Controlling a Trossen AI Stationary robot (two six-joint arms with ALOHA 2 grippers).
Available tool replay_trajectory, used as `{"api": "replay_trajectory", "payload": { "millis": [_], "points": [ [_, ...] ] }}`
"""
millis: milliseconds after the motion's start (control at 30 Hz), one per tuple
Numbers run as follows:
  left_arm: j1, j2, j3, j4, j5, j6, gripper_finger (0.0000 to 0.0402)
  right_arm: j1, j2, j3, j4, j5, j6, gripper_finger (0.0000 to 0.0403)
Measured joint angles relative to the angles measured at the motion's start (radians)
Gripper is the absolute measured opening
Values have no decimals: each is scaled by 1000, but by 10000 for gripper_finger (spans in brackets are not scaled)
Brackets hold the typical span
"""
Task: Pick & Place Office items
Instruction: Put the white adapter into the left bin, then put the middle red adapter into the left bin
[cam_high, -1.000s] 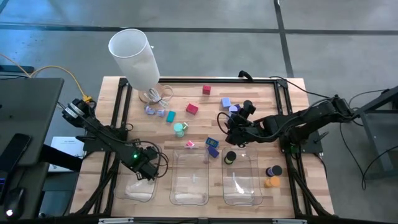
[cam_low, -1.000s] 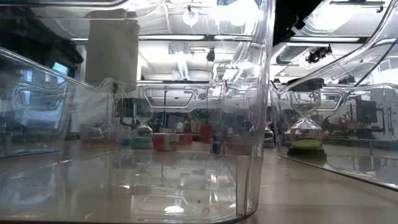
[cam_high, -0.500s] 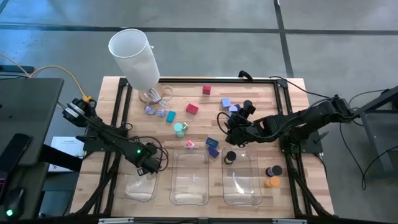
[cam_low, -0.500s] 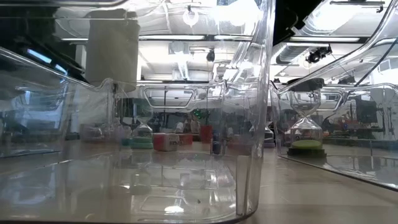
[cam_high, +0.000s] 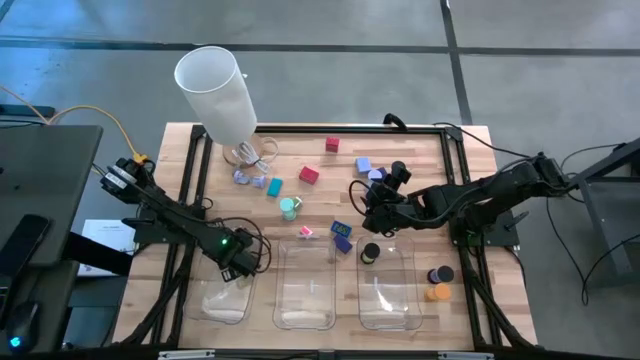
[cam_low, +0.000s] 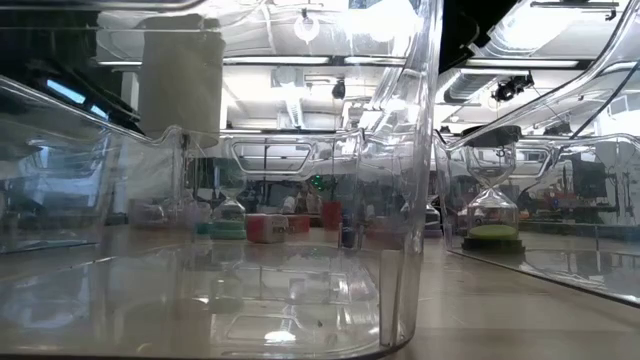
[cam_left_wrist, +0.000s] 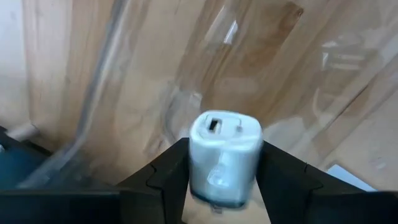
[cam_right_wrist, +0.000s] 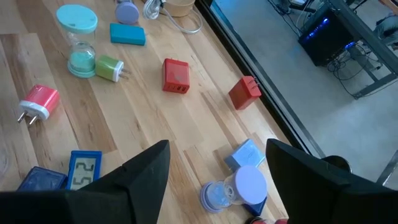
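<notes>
Left wrist view shows the left tool (cam_left_wrist: 224, 180) with a small white plug-in charger block (cam_left_wrist: 224, 158) between its fingers, over the clear plastic tray (cam_high: 222, 295) at the table's front-left corner; whether the block is gripped or already loosened I cannot tell. This looks like the placing step: next, part the fingers fully and lift clear. That arm reaches low from the left edge. The right tool (cam_high: 368, 212) hangs wide and empty mid-table, over scattered pieces such as a red cube charger (cam_right_wrist: 176, 76).
</notes>
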Motion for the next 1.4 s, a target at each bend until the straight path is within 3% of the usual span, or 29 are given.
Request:
{"api": "replay_trajectory", "payload": {
  "millis": [633,1033,1200,1400],
  "points": [
    [41,0,6,-26,43,56,177,0,0,0,26,-12,-61,256],
    [41,-47,98,-151,22,78,177,0,0,0,224,-241,-282,256],
    [40,-116,98,-153,14,54,177,-9,0,0,224,-269,-288,256],
    [40,-245,98,-149,-177,35,177,-101,0,0,233,-446,-288,256]
  ]
}}
